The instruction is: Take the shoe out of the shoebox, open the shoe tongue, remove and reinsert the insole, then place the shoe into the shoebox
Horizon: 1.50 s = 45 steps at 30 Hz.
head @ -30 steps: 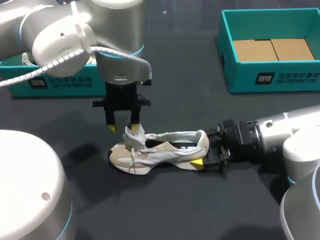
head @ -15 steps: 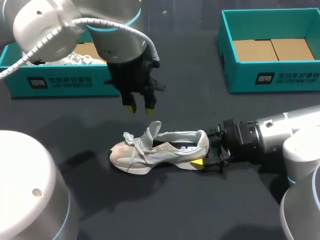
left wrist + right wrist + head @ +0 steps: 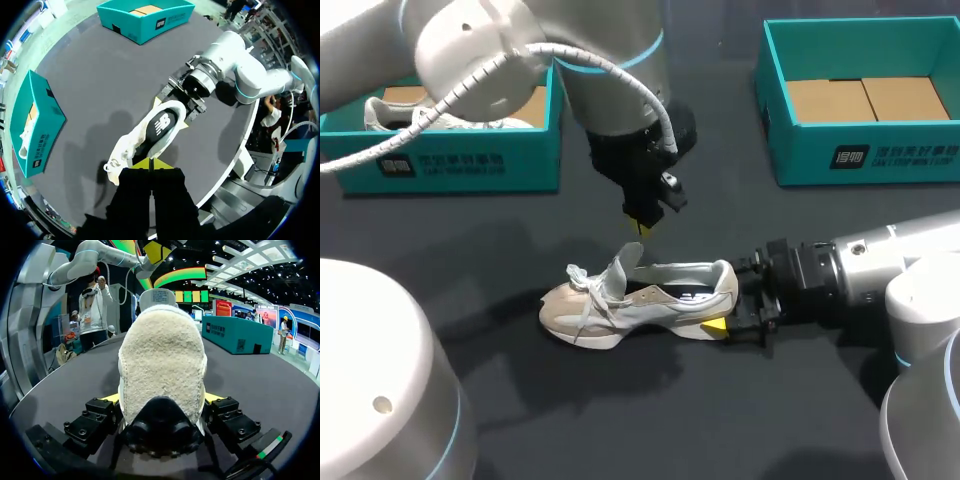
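Dark matte table point(image 3: 720, 430). Item: shoe point(image 3: 640, 300), upright on its sole, heel clamped between the right claw's point(image 3: 728, 298) fingers. Left claw point(image 3: 642, 224), pinched closed and empty, hangs just above the raised tongue point(image 3: 623, 268). Probably light; soft upper, stiffer sole. Best hold: heel counter.

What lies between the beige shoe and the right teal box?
Nothing: in the head view only bare black table separates the beige suede sneaker from the teal cardboard shoebox.
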Motion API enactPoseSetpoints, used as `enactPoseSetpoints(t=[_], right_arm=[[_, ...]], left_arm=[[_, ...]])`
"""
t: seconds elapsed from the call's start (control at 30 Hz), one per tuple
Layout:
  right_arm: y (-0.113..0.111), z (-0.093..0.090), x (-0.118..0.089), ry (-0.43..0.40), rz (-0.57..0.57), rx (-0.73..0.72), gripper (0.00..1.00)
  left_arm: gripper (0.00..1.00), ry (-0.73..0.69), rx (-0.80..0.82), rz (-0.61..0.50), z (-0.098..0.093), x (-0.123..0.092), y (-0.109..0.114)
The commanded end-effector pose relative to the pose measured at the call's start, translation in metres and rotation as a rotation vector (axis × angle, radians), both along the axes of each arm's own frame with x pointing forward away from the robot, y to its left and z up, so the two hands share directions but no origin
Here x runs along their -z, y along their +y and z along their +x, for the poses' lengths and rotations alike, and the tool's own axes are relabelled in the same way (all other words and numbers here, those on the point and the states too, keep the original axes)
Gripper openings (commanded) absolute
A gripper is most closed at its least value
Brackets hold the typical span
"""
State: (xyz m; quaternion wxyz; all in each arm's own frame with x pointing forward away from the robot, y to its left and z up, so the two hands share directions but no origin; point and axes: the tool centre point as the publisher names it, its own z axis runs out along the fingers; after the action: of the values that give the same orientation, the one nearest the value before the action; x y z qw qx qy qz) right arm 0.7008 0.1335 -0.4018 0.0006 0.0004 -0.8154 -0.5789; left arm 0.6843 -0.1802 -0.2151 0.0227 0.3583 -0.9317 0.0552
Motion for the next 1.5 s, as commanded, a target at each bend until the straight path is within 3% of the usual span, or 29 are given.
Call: enactPoseSetpoints(t=[0.03,0.17,0.4,0.77,1.0,1.3,1.5], right_arm=[[0.001,-0.001,0.0,0.0,-0.003,0.001,0.0],[0.001,-0.001,0.0,0.0,-0.003,0.001,0.0],[0.001,-0.001,0.0,0.0,-0.003,0.001,0.0],[0.001,-0.001,0.0,0.0,-0.003,0.001,0.0],[0.001,-0.001,0.0,0.0,-0.003,0.001,0.0],[0.001,-0.001,0.0,0.0,-0.003,0.001,0.0],[0.001,-0.001,0.0,0.0,-0.003,0.001,0.0]], left_arm=[[0.0,-0.025,0.284,0.144,0.006,0.0,-0.017],[0.0,-0.099,0.412,0.175,-0.004,0.02,-0.024],[0.0,-0.225,0.569,0.116,-0.01,0.06,-0.025],[0.0,-0.225,0.569,0.116,-0.01,0.06,-0.025],[0.0,-0.195,0.625,0.07,0.001,0.092,-0.038],[0.0,-0.195,0.625,0.07,0.001,0.092,-0.038],[0.0,-0.167,0.635,0.072,0.005,0.125,-0.044]])
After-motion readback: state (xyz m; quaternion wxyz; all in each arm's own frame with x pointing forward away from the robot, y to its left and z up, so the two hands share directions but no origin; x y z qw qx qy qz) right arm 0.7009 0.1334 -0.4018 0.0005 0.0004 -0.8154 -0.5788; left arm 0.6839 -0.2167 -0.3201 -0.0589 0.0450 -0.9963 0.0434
